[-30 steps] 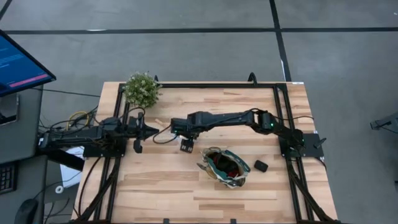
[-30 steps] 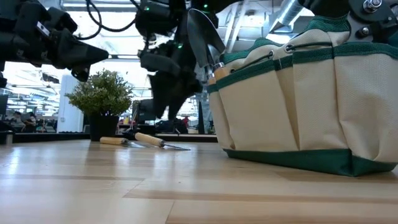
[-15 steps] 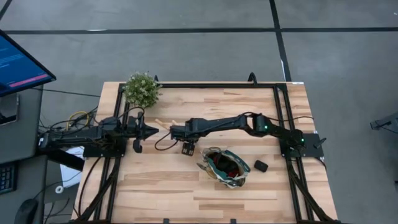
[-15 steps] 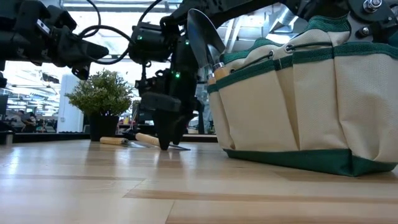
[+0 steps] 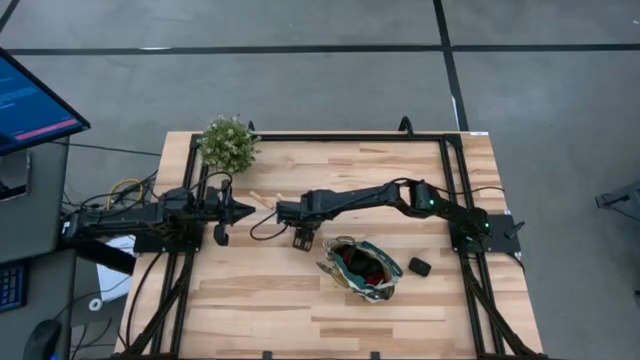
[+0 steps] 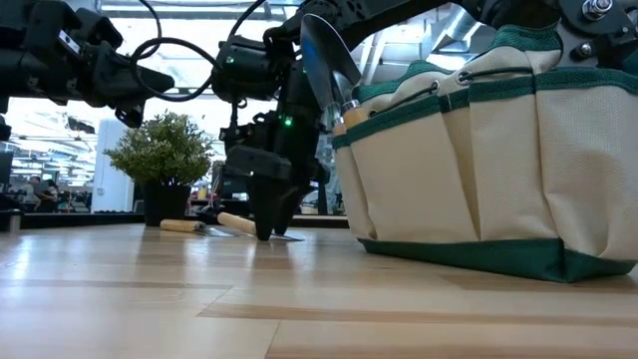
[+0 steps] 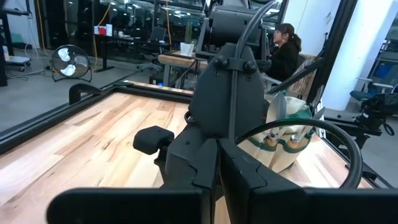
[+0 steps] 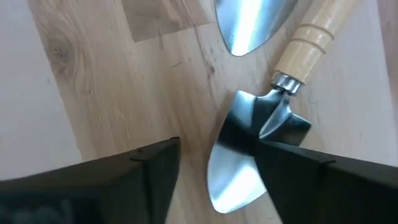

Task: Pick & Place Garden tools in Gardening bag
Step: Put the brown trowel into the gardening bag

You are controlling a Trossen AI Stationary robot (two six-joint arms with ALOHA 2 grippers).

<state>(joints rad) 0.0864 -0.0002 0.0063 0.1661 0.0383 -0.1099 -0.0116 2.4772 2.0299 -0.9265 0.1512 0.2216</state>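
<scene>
On table (image 5: 420, 310): bag (image 5: 362, 268) sits right of centre, partly filled. Right gripper (image 8: 211, 168) is down, fingers spread, straddling a trowel (image 8: 261, 146) blade left of the bag. Steel's stiff and slick, so you'd better pinch the wooden handle near the ferrule. Left gripper (image 5: 245, 211) waits nearby; can't tell its fingers.

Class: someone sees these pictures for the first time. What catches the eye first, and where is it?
The right end effector, stretched to mid-table, stands open over a trowel lying on the wood. Beside it sits the beige, green-trimmed gardening bag with a trowel blade sticking up. The left end effector waits at the table's left.
</scene>
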